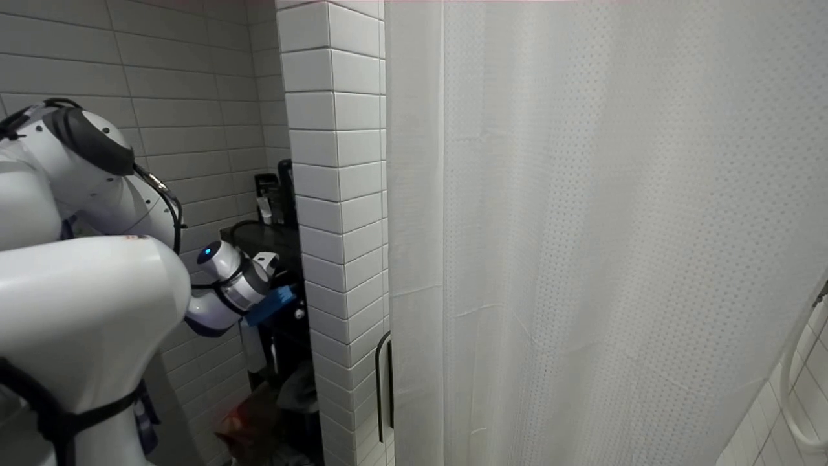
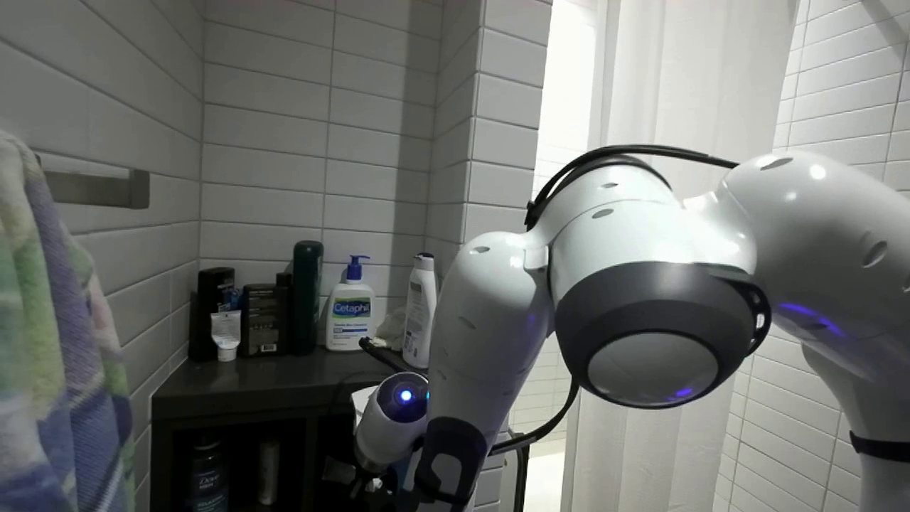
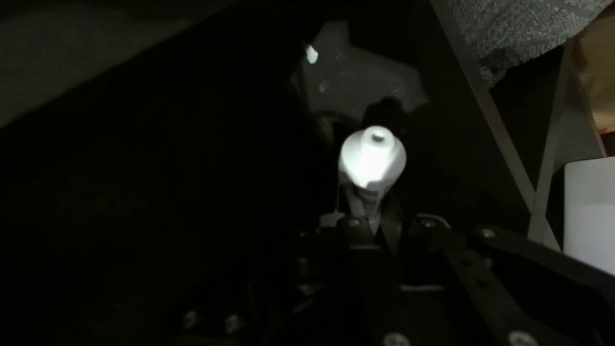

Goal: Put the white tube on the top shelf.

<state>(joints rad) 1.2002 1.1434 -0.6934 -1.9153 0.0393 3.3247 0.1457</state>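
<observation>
The end effector [image 3: 384, 230] is clamped on the white tube [image 3: 372, 154], with the cap pointing away from the grip. In both exterior views, the end effector is below the level of the top shelf [image 2: 281, 373]. On the top shelf, as seen in an exterior view, 1 standing tube [image 2: 226, 329] rests on its cap near the back left corner, with 1 dark green container [image 2: 307, 299] and 1 pump bottle [image 2: 350, 316] along the back edge. 1 white bottle [image 2: 420, 313] stands right of the pump bottle, partly hidden by the robot arm [image 2: 490, 341].
</observation>
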